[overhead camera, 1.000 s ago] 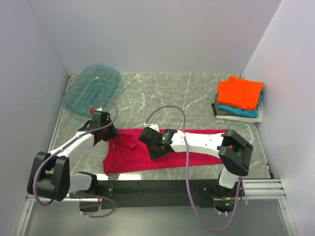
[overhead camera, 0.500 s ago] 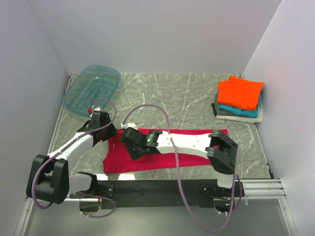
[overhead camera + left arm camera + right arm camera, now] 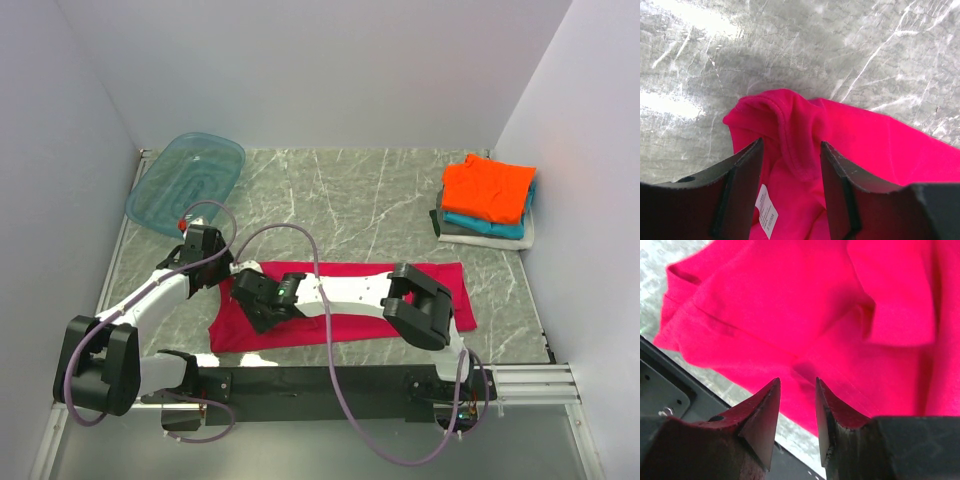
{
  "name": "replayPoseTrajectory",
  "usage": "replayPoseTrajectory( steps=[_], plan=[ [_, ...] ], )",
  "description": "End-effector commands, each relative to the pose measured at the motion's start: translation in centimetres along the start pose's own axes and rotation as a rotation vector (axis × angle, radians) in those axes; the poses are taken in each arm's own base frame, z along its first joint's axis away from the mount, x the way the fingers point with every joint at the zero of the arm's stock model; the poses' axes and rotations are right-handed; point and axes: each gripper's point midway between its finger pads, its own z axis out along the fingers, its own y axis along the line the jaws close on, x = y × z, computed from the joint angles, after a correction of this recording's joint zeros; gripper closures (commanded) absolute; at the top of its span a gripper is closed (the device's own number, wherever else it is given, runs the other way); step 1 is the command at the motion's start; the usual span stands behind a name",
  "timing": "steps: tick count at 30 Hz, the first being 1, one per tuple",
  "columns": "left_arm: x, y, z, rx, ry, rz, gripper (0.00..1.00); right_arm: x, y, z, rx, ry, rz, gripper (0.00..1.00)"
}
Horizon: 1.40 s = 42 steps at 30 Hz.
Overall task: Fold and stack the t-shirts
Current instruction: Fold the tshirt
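a grey marbled table (image 3: 380,200) is enclosed by pale walls (image 3: 330,80). a translucent tub (image 3: 187,182) sits at the far left corner. at the far right a folded stack is seen: the orange t-shirt (image 3: 487,190) on top, the teal t-shirt (image 3: 490,226) under it, and the grey-white t-shirt (image 3: 452,228) at the bottom. the crimson-magenta t-shirt (image 3: 440,295) is laid lengthwise along the near edge, folded in half and rumpled at its left end.

several failures can be foreseen. a raised ridge of seam stands between the fingers of the left gripper (image 3: 790,150). if only that ridge were pinched, a single layer could be lifted and the cloth bunched rather than folded. the near hem under the right gripper (image 3: 796,390) lies just beside the black rail (image 3: 660,385), so the rail could be scraped or only the upper layer caught. the two grippers are near each other, so a collision is judged possible. the right forearm also lies low along the shirt, and cloth could be dragged by it.

the left arm is stretched forward, its wrist turned toward the shirt's left end by the label (image 3: 766,211). its jaws are parted wide and nothing is clamped. the right arm is reached across to the left, its jaws narrowly parted above the fabric, and nothing is held.
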Motion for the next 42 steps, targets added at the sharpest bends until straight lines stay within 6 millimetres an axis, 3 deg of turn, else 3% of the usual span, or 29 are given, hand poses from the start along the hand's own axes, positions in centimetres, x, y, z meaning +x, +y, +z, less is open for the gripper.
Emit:
replayPoseTrajectory(
  steps=[1, 13, 16, 17, 19, 23, 29, 37, 42],
  plan=[
    [-1.1, -0.5, -0.5, 0.017, -0.043, -0.006, 0.45, -2.3, 1.6, 0.2, -0.032, -0.068, -0.016, 0.58],
    [-1.3, -0.2, -0.7, 0.006, -0.057, -0.010, 0.44, -1.8, -0.6, 2.8, 0.090, -0.073, -0.017, 0.59],
    [-1.3, 0.0, -0.6, -0.007, -0.055, -0.010, 0.43, -1.7, -1.0, 2.7, 0.106, -0.075, -0.010, 0.74],
    [-1.3, 0.0, -0.5, -0.007, -0.055, -0.010, 0.43, -2.2, -0.8, 2.1, 0.102, -0.094, -0.005, 0.86],
    [-1.3, -0.1, -0.5, -0.004, -0.057, -0.009, 0.43, -2.3, -0.9, 1.3, 0.099, -0.107, -0.001, 1.00],
    [-1.4, -0.1, -0.5, -0.008, -0.059, -0.008, 0.43, -3.2, -0.2, -1.1, 0.053, -0.135, 0.004, 1.00],
    [-1.5, 0.1, -0.4, -0.020, -0.058, -0.010, 0.43, -1.8, 1.4, -3.2, -0.013, -0.091, -0.009, 1.00],
    [-1.6, 0.2, -0.6, -0.020, -0.064, -0.013, 0.43, -0.3, 5.3, -3.8, -0.167, -0.045, -0.040, 1.00],
    [-1.5, 0.5, -0.7, -0.030, -0.069, -0.019, 0.43, 0.6, 4.8, -2.7, -0.129, -0.001, -0.052, 1.00]
  ],
)
